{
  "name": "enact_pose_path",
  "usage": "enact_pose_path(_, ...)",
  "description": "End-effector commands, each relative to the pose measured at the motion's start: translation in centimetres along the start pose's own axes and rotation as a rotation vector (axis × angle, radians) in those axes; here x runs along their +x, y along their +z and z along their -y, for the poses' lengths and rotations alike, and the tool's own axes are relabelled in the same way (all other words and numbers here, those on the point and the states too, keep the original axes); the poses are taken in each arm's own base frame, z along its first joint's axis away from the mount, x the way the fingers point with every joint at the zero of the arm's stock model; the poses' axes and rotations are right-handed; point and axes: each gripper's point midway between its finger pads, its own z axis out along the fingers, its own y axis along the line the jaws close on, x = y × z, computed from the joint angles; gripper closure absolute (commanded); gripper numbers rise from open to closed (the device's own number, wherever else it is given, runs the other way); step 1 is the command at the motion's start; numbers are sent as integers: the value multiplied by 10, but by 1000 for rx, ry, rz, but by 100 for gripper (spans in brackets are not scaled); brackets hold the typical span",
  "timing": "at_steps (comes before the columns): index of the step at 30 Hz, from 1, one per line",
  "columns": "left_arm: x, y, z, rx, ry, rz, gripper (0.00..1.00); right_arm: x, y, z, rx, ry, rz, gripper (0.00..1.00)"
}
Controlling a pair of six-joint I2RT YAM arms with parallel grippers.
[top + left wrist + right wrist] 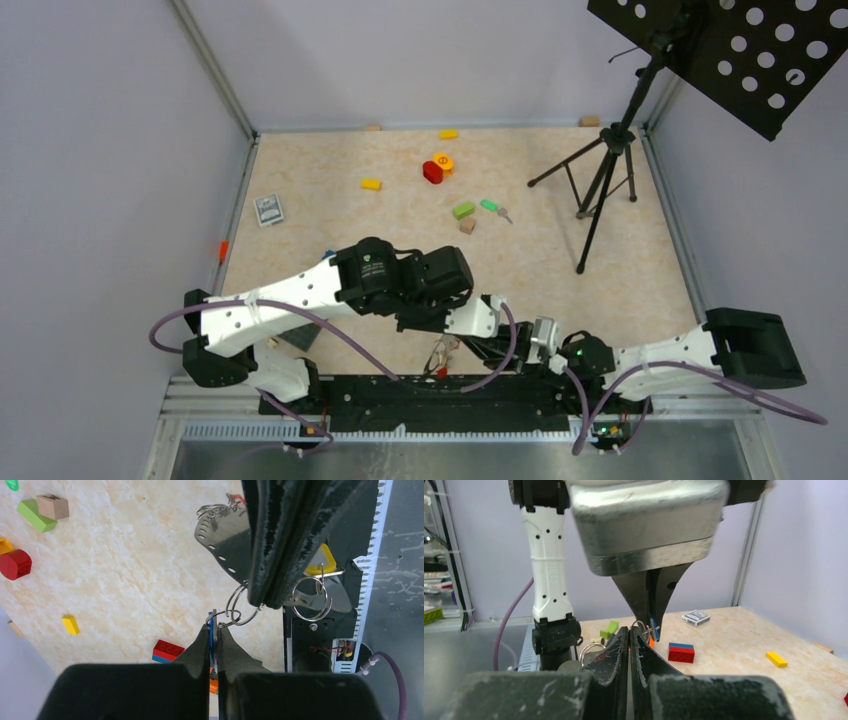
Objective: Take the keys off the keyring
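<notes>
In the left wrist view my left gripper (214, 631) is shut on the blue-headed key (211, 632), which stands edge-on between the pads. That key hangs on linked metal rings (239, 608) of the keyring. My right gripper (267, 597) comes in from above, shut on those rings, with the grey holed strap (225, 542) beside its fingers. A further ring (311, 598) hangs to the right. In the right wrist view my right gripper (630, 631) is pinched on a ring (639, 626), just below the left gripper (652, 621). From above, both grippers meet near the front edge over the dangling keys (441, 356). A red-headed key is not clearly shown.
A red-and-blue brick (168, 651) lies on the table just beyond the grippers. Farther back are a card deck (268, 209), scattered toy blocks (438, 167), a green-headed key (492, 207) and a black tripod stand (601, 180). The arm bases' rail (440, 400) runs along the front.
</notes>
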Motion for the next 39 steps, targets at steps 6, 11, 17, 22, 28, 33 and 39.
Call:
enact_pose_path(6,-3,-3,-16,-90,-6,32,100,-17,18,-36,-169,-113,-23,100)
enact_pose_path(11,-10,-4,-17,-89,-1,62,100,-11,20,-45,-248,-305,-83,100)
enact_pose_path(17,-12,-6,-18,-94,-1,76,100,7,17,-46,-325,-444,-206,100)
enact_pose_path(22,-14,-8,-20,-106,2,87,100,26,13,-47,-377,-529,-313,100)
enact_pose_path(28,-8,-10,-25,-143,19,72,100,20,6,-35,-291,-487,-300,100)
enact_pose_path(33,-4,-14,-33,-195,44,70,100,6,-4,-19,-162,-346,-243,88)
enact_pose_path(39,-3,-16,-37,-223,93,83,100,-6,-20,23,134,-118,-178,78)
